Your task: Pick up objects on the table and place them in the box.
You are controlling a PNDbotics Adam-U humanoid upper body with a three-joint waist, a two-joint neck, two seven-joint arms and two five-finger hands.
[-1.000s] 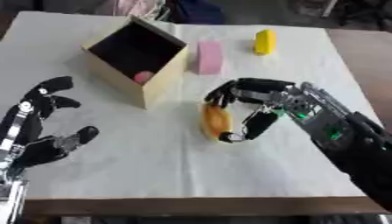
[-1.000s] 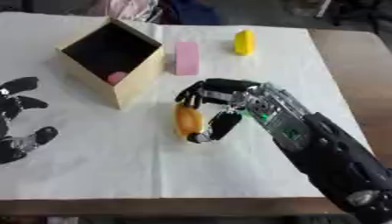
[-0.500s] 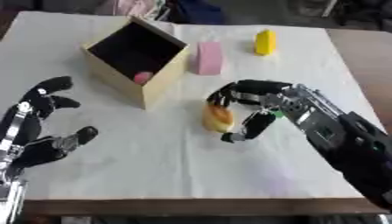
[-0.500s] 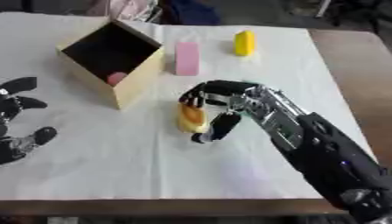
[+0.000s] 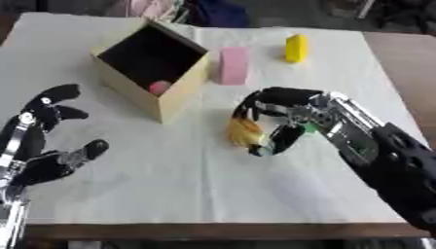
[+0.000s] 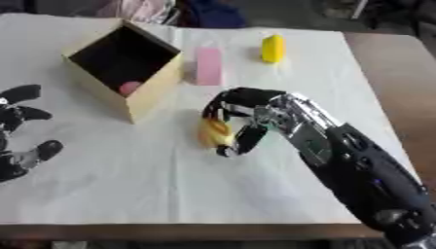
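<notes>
The right hand (image 5: 285,114) has its fingers and thumb curled around an orange object (image 5: 245,132) on the desk (image 5: 187,185), just right of the box (image 5: 153,73). A pink thing (image 5: 159,87) lies inside the box. The left hand (image 5: 47,141) rests spread open at the lower left.

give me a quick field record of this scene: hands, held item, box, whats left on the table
right hand: fingers curled round an orange object at table centre
left hand: open, idle, lower left
box: tan, open, far left of centre, a pink object inside
left out: pink block beside the box; yellow block farther right
table: white cover
</notes>
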